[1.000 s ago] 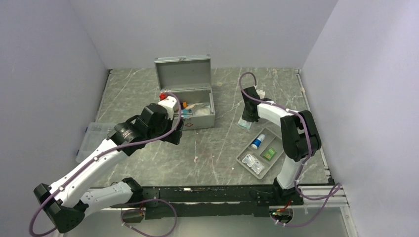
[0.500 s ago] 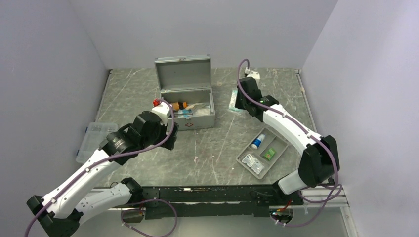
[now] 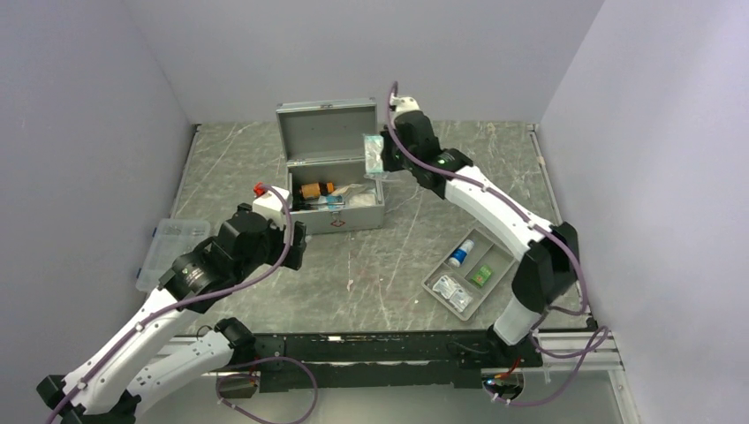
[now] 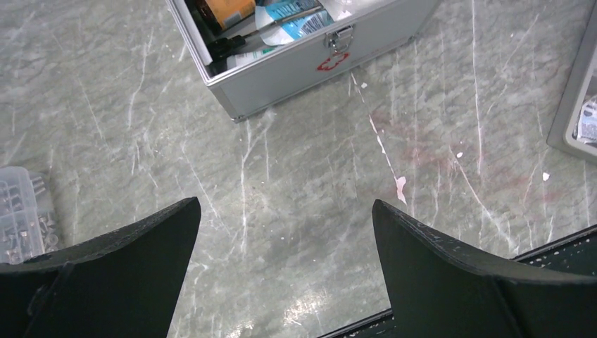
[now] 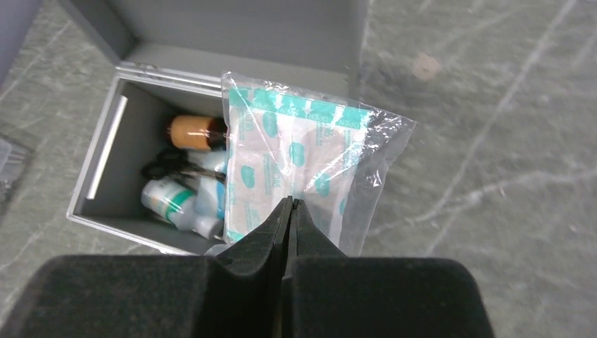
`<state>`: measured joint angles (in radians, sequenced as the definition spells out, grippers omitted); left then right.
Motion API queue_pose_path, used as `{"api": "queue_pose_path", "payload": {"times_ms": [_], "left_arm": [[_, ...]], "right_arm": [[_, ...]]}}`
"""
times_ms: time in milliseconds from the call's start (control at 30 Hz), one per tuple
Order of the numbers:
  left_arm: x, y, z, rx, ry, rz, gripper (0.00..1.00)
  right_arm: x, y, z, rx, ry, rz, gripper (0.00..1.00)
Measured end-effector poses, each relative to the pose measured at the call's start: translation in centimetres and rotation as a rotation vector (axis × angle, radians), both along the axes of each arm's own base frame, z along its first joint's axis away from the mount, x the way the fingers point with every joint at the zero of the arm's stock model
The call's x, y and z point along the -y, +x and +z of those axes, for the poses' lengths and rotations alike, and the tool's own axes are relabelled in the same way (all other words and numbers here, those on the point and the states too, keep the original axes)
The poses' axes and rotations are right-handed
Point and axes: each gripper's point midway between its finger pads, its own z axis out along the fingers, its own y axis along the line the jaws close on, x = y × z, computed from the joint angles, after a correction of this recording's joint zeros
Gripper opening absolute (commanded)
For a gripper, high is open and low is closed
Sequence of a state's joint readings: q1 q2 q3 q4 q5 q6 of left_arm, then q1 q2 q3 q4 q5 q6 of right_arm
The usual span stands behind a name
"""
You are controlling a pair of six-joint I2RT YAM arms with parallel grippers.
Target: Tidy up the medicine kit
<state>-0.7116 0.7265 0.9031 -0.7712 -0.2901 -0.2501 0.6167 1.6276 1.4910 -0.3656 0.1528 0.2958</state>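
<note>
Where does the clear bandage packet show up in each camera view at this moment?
Top external: bandage packet at upper centre, held by the right end effector over the right end of the medicine kit.
Left wrist: not in it.
Right wrist: centre of the picture, pinched at its near edge.
Shared landmark: the open medicine kit, seen in all three views.

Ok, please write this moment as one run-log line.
right gripper: shut on bandage packet, over right side of open medicine kit | left gripper: open, empty, over table
</note>
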Motion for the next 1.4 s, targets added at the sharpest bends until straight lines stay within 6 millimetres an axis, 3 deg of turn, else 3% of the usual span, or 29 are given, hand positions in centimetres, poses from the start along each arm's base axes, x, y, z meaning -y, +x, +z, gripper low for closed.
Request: {"api": "queue_pose_path", "payload": {"times_ms": [133,400,1000,1167,1300,1400], "left_arm": [[-0.4,0.0,0.5,0.022,-0.012,0.016,0.99],[-0.6,0.1,0.6,0.030,-0.009,0.029,0.99],[-0.8,0.1,0.2,0.023,-0.003,0.032,0.99],[-0.8,0.1,0.2,0.024,-0.004,0.033,0.99],[-0.8,0.1,0.2,0.024,-0.003,0.034,0.99],[-0.8,0.1,0.2,0.023,-0.003,0.034,0.99]], "right_arm": [[-3.5,1.7,-0.8,-0.009,0.006,0.060,0.00],[-7.6,2.7,-6.6,-0.106,-0.048,0.121,0.00],[-9.5,2.0,-14.6,-0.284,-0.078,0.136,0.00],[-9.5,1.9,-15.1,-0.300,-0.079,0.125,0.21],[-9.5,1.8,-15.1,-0.300,-0.079,0.119,0.47],[-9.5,1.8,-15.1,-0.296,-0.083,0.113,0.56]]}}
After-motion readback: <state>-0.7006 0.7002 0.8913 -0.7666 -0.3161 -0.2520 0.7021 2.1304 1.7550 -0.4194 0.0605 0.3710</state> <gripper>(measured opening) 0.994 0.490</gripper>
